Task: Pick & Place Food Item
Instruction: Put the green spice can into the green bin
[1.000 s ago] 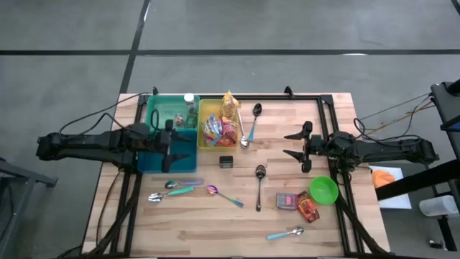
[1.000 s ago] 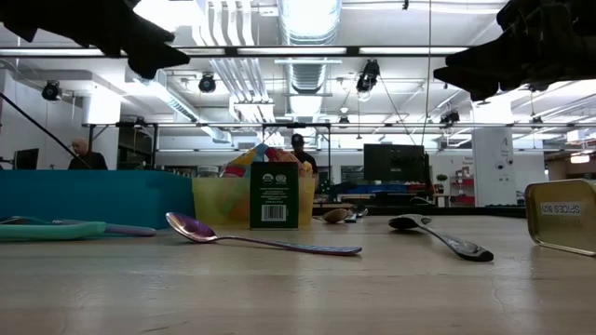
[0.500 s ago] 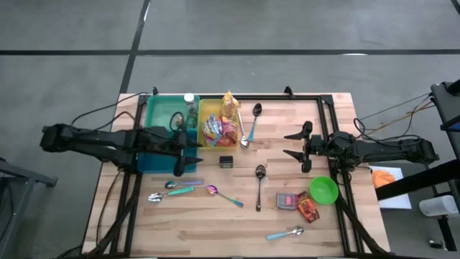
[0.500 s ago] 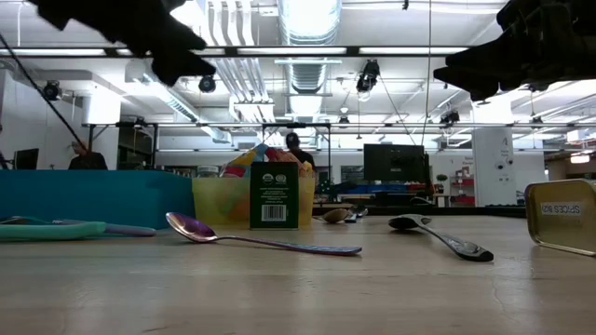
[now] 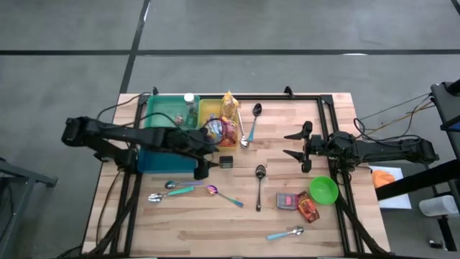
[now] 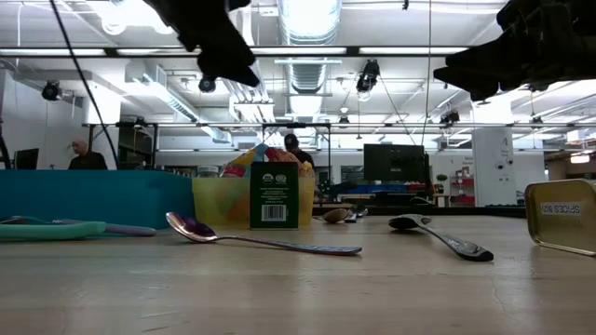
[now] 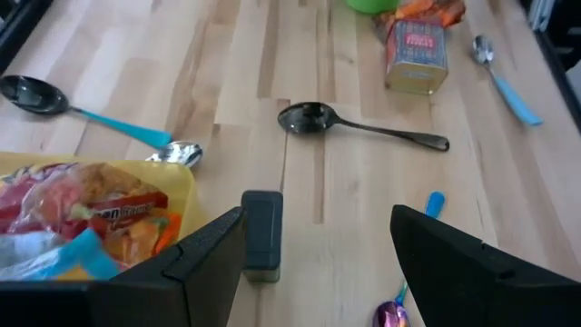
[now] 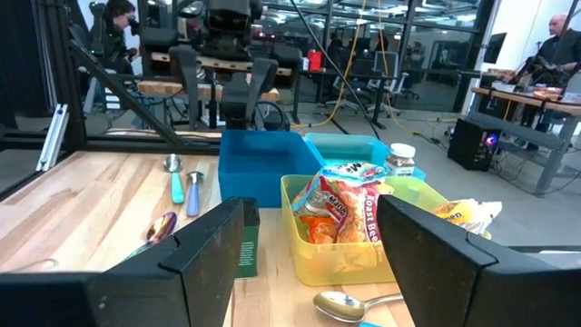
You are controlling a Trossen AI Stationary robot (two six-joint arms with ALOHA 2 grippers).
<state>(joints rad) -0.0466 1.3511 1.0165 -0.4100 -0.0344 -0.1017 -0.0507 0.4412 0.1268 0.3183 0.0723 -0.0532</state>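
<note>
Dark fingers of the left gripper [image 5: 203, 162] stand spread wide and hold nothing, hanging above the wooden tabletop [image 5: 338, 216] beside the yellow bin [image 5: 205, 108] of snack packets [image 7: 91, 218], well above and still short of the small dark box [image 5: 226, 162]. Right gripper [image 5: 296, 146] waits across the tabletop, its fingers likewise apart and holding nothing.
</note>
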